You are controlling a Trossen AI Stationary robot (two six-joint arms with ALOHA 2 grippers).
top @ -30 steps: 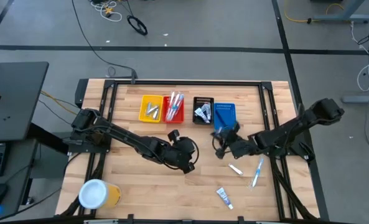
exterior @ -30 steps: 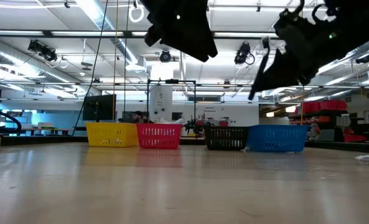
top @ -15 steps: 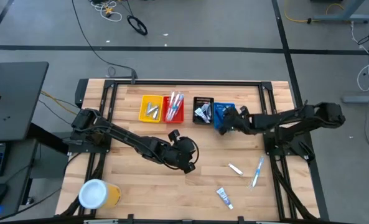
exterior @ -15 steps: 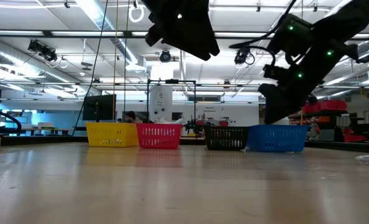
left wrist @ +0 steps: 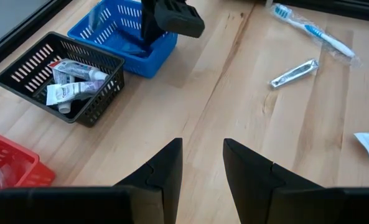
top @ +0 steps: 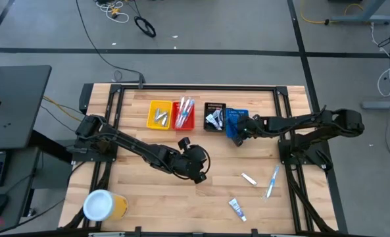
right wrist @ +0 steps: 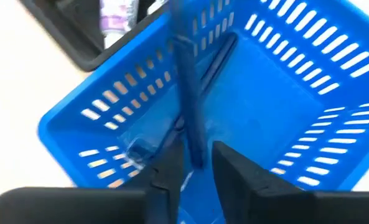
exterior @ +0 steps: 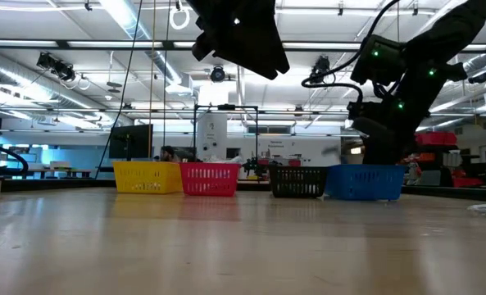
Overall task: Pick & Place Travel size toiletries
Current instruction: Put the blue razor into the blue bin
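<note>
My right gripper (top: 238,133) reaches down into the blue bin (top: 238,118) at the far side of the table and is opening to let go of a slim dark blue razor (right wrist: 188,93). My left gripper (top: 196,166) hovers open above mid-table and touches nothing. Three loose toiletries lie flat on the near right of the table: a silvery nail clipper (top: 248,178), a blue-white toothbrush (top: 272,181) and a small white tube (top: 237,209). The black bin (left wrist: 44,53) holds white tubes (left wrist: 72,84). My right gripper loosens its two fingers (right wrist: 167,171) from the razor near one end (right wrist: 196,149), coming from above and pointing down into the blue bin. The razor runs on ahead of the fingertips along the bin's floor; whether it rests there I cannot tell.
Four small bins stand in a row at the far edge: yellow (top: 159,114), red (top: 184,115), black (top: 214,116), blue. A yellow cup with a white lid (top: 101,205) stands at the near left corner. Bare wood lies between the bins and the loose items.
My right gripper has moved from mid-table on the right toward the far edge and down into the blue bin, carrying the dark razor, which earlier hung below it clear of the table. My left arm has kept still.
</note>
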